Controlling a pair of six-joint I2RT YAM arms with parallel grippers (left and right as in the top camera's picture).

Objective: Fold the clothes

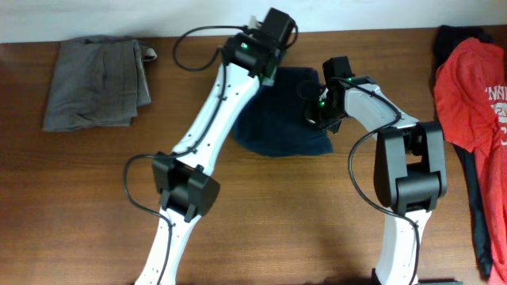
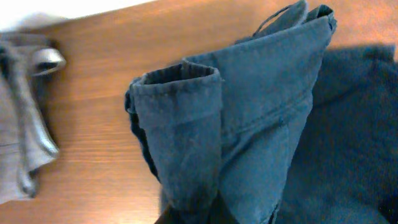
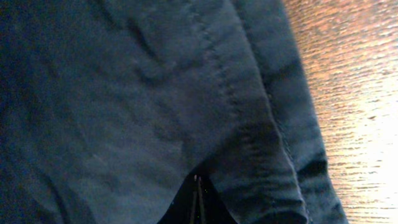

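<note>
Mid-fold: left hand (image 2: 193, 214) and right hand (image 3: 198, 200) both pinch the navy garment (image 1: 279, 119), next up probably laying it over flat.

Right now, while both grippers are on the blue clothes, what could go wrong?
1. The left gripper seems to pinch only a bunched, doubled-over edge of the navy garment. That fold could slip out and flop open.
2. The right gripper is pressed into the same cloth. If the two pull different ways, the whole garment could slide crooked on the table.
</note>
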